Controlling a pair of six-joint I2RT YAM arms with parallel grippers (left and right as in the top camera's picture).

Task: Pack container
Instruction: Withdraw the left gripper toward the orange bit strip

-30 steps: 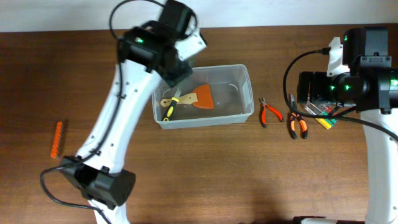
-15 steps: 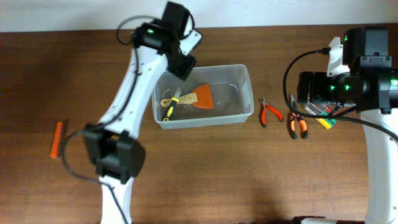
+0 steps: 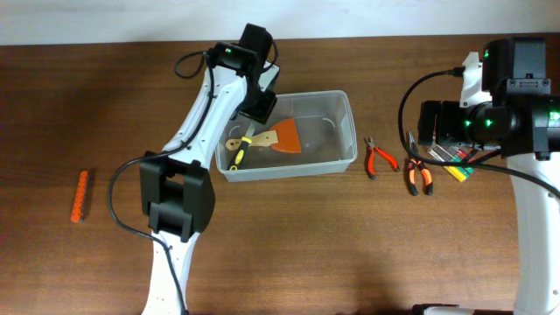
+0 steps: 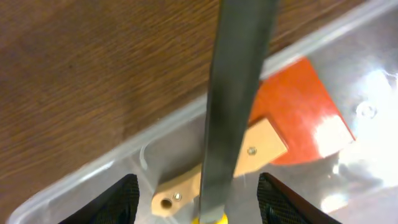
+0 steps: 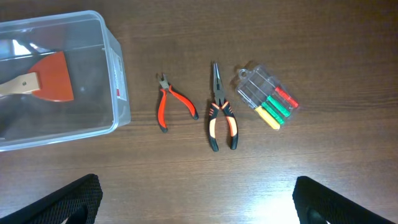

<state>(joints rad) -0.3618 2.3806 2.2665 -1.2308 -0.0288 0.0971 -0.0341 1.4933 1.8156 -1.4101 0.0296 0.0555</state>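
Left gripper [image 4: 199,200] hung over the rear left corner of the container [image 3: 348,131], fingers [image 4: 118,198] spread wide and gripping nothing. A dark bar [image 4: 239,81] with a yellow handle ran between them down into the tub and touched neither finger. In the wrist view it crossed the wooden handle of the scraper [image 4: 298,106]. Container sat mid-table, long axis left to right.

Right gripper [image 5: 198,208] was also spread and empty, over the unpacked tools:
- red pliers [image 5: 173,107] near the container's right wall
- long-nose pliers [image 5: 221,121] next out
- screwdriver pack [image 5: 267,96] farthest

Both pliers lay noses away from the robot, roughly parallel to that short wall.

Judged: the right arm was clearly nearer these, with the container to its left. Orange strip [image 3: 80,195] lay well apart on the left, nearer the left arm
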